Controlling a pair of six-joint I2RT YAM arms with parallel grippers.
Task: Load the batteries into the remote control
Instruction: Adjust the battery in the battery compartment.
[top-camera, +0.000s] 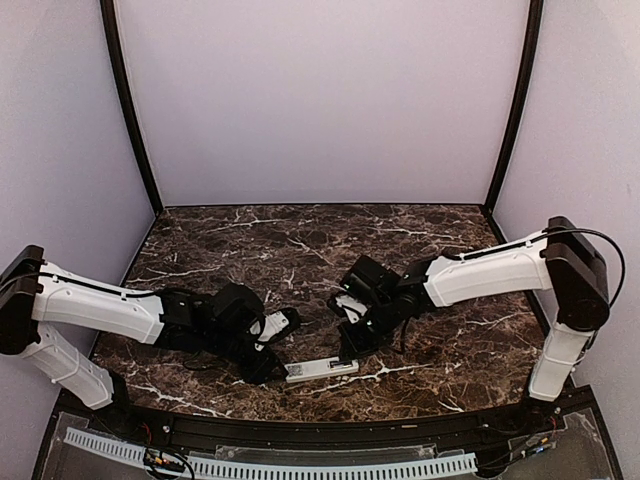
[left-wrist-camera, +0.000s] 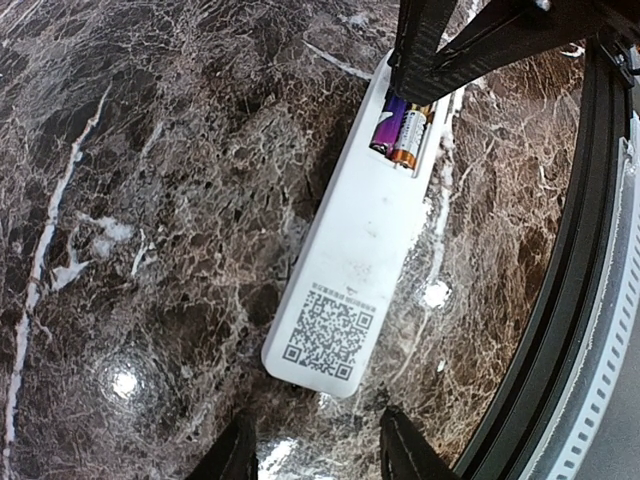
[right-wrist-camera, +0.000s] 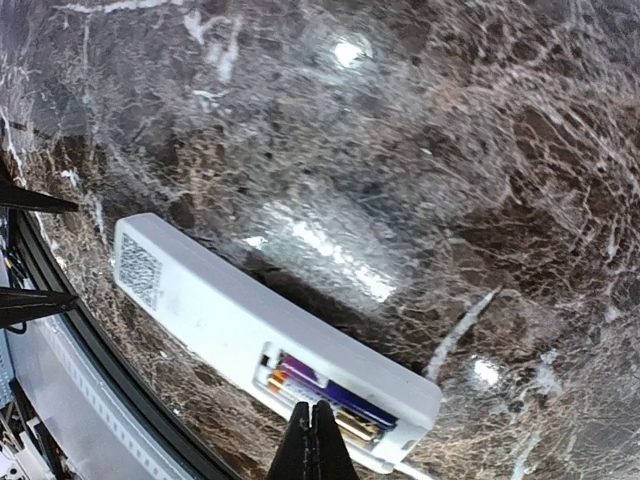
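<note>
The remote control (top-camera: 322, 369) lies flat on its face, white back up, close to the near edge of the table (top-camera: 300, 250) and roughly midway between the 2 arms, its long axis running left to right in the overhead view. The open battery bay (left-wrist-camera: 403, 125) is at its right end, and 2 batteries (right-wrist-camera: 322, 386) sit in it side by side, purple bodies with gold-orange ends. At the opposite, left end is a square QR code label (left-wrist-camera: 330, 335). The right gripper (right-wrist-camera: 312, 440) is clenched, its 2 dark fingertips pressed together into 1 point that hangs over the bay's near edge; whether the tip actually touches a battery or the plastic cannot be told. The left gripper (left-wrist-camera: 318, 455) stands released just beyond the label end, its fingers (left-wrist-camera: 238, 455) spread apart with nothing between them and a sliver of bare table separating them from the remote. The tabletop is dark brown marble with white veins and a few bright light reflections. A black rim (top-camera: 300, 428) bounds it on the near side, and a white slotted strip (top-camera: 270, 465) runs just outside that. Pale lilac walls (top-camera: 320, 100) close in the back and both sides.
</note>
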